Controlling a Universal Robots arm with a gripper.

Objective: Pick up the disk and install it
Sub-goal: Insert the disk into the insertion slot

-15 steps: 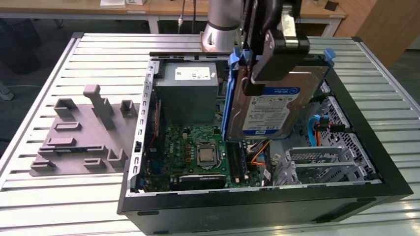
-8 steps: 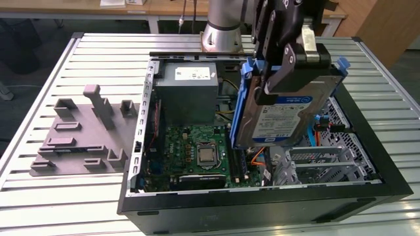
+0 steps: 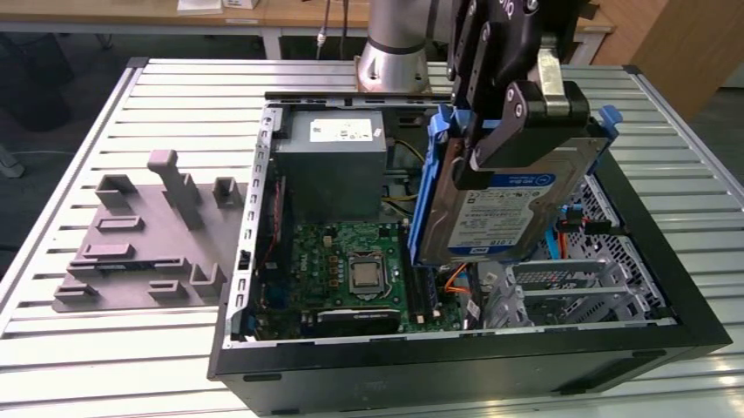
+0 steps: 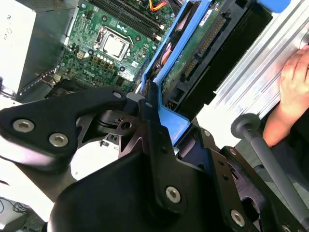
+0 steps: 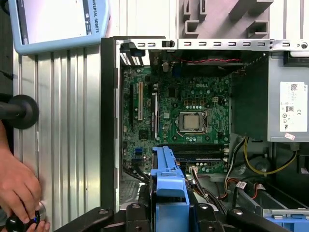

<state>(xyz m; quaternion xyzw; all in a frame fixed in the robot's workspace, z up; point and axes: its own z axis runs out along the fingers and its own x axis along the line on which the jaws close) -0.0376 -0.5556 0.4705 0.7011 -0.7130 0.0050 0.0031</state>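
1. The disk (image 3: 508,207) hangs lifted over the open computer case (image 3: 465,370). It stands on edge and slightly tilted, with its labelled face toward the exterior view. Its blue carrier frame (image 5: 166,175) runs along its edges, and in the second wrist view the circuit-board side (image 4: 192,54) faces away from the arm.
2. The gripper (image 3: 515,138) is clenched on the disk's upper part, with one black finger lying across the label face.
3. The disk's lower edge hovers between the motherboard (image 3: 348,261) and the perforated metal drive cage (image 3: 598,279) on the exterior view's right. It is just above a cluster of orange and red cables (image 3: 456,283), and I cannot tell whether it touches them.
4. The grey power supply (image 3: 331,161) sits well apart, toward the far end of the case.
5. A person's hand (image 5: 19,189) rests on a control on the slatted table (image 3: 117,366) beside the case.
6. Risks, as I judge them:
   - The grip is high and on flat faces, so the tilted disk could pivot or slip.
   - The cables lie close under it and could snag a frame corner or be pinched.
   - A skewed approach could jam the frame against the cage or knock the motherboard.
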